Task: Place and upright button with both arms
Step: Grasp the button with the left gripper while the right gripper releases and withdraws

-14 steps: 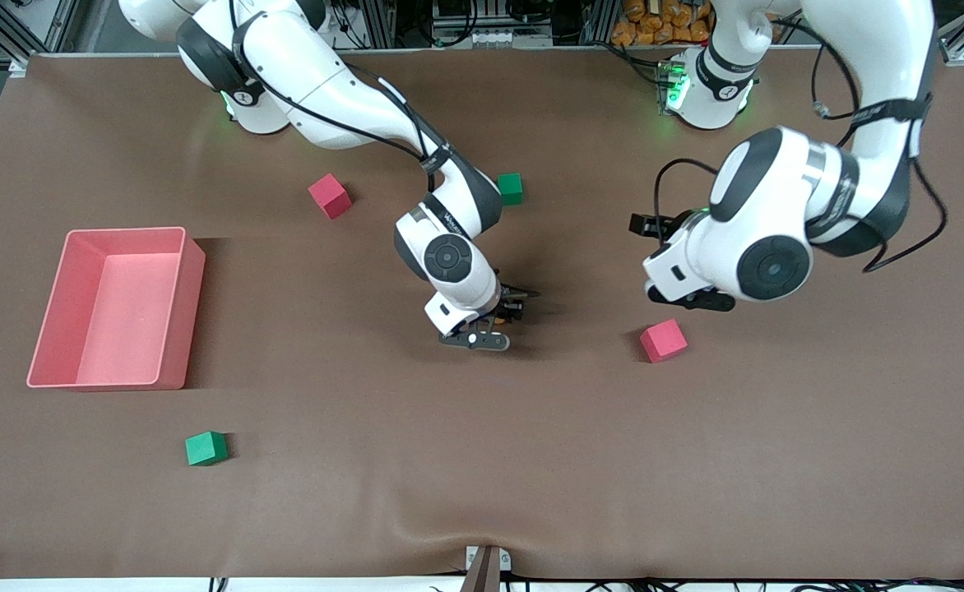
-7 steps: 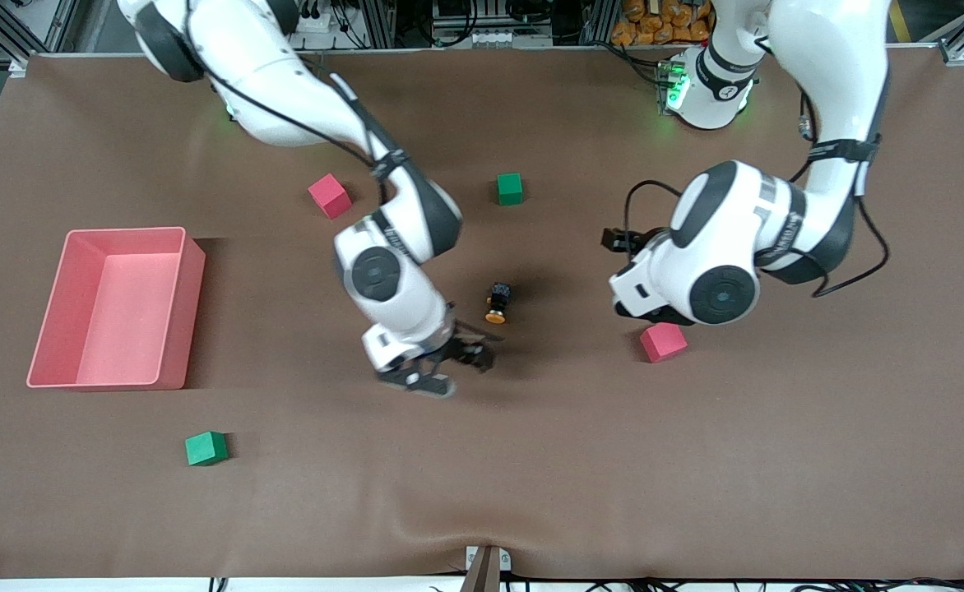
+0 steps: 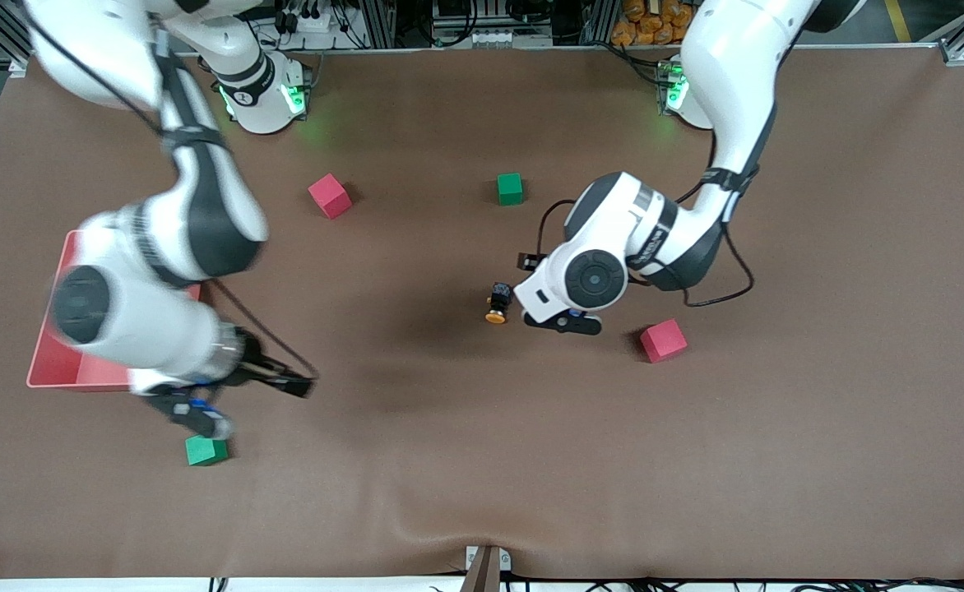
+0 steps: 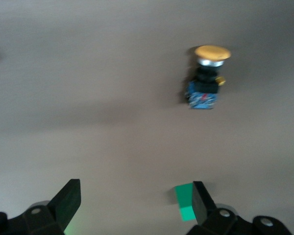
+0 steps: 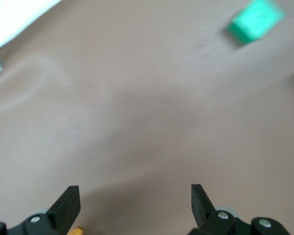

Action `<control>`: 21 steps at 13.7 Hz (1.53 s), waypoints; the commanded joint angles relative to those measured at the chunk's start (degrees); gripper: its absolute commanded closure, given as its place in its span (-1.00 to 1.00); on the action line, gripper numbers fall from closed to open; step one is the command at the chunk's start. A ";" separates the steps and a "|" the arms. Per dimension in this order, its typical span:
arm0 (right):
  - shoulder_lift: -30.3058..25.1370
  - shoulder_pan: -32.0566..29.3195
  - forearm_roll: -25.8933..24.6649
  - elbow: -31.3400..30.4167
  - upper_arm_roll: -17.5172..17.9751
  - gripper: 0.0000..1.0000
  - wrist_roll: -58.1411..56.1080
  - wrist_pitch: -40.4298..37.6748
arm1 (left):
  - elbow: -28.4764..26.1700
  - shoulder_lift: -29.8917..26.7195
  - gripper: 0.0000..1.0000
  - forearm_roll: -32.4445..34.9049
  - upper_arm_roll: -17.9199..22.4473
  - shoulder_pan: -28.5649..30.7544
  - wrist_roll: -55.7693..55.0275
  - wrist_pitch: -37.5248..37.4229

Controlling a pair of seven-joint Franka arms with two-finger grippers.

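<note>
Item: orange-capped black push-button switch [image 3: 497, 302], lying sideways mid-desk, apparently unrighted; left tool [image 4: 132, 205] spread empty above it to grasp; right tool [image 5: 134, 205] also spread empty, near green foam cube [image 3: 206, 450].

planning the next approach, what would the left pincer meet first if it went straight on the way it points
Probably the small orange-capped push-button lying on its side on the brown table mat; the open left pincer points just beside it, so it may miss.

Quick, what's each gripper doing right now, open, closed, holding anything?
Left gripper: open, empty, over the table beside the button.
Right gripper: open, empty, over the table near the green cube.
</note>
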 commanded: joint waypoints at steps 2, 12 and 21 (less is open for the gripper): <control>-8.17 -7.63 -5.37 -1.80 0.96 -1.00 -18.68 -9.09 | 2.71 3.37 -1.00 -4.38 0.31 -0.81 1.64 4.69; -32.51 -9.85 -8.57 -16.71 1.04 -1.00 -21.75 -12.82 | 7.98 12.52 -0.88 -4.48 0.49 -4.51 1.91 11.99; -35.26 -9.23 -9.27 -20.10 2.19 -1.00 -23.41 -11.30 | 7.90 15.25 -0.57 -4.30 1.11 -6.44 2.26 13.67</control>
